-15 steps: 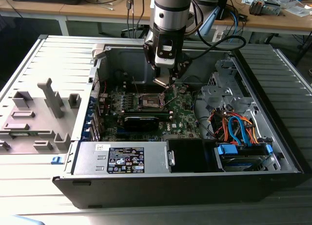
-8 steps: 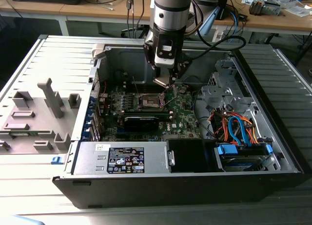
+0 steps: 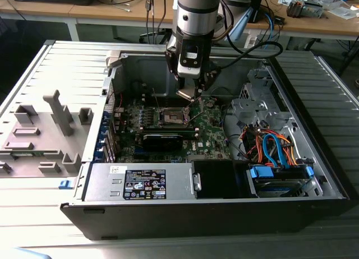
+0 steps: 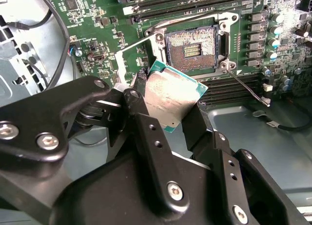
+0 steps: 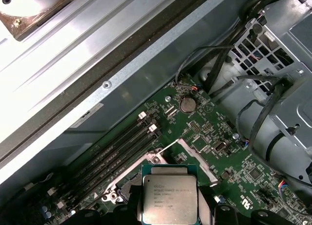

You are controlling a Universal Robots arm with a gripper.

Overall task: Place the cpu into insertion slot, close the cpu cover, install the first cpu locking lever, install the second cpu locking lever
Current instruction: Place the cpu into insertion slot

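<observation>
My gripper (image 3: 189, 94) hangs over the open computer case, shut on the cpu (image 4: 173, 96). The chip is a flat square with a silver-grey top and a green edge, pinched by its sides between the two black fingers (image 4: 141, 115). It also shows in the first wrist view as the cpu (image 5: 169, 198). The insertion slot (image 4: 191, 48) lies bare on the green board a short way from the chip, its dark pin field exposed. The cpu cover (image 5: 197, 159) stands swung up beside the slot. A thin locking lever (image 4: 243, 86) sticks out free next to the socket.
Memory slots (image 5: 122, 142) run beside the socket. Black cables (image 5: 253, 113) loop toward the metal drive cage (image 3: 258, 102). A grey power supply (image 3: 140, 183) and a blue drive bay (image 3: 280, 177) sit at the case front. A grey fixture plate (image 3: 39, 135) lies at the exterior view's left.
</observation>
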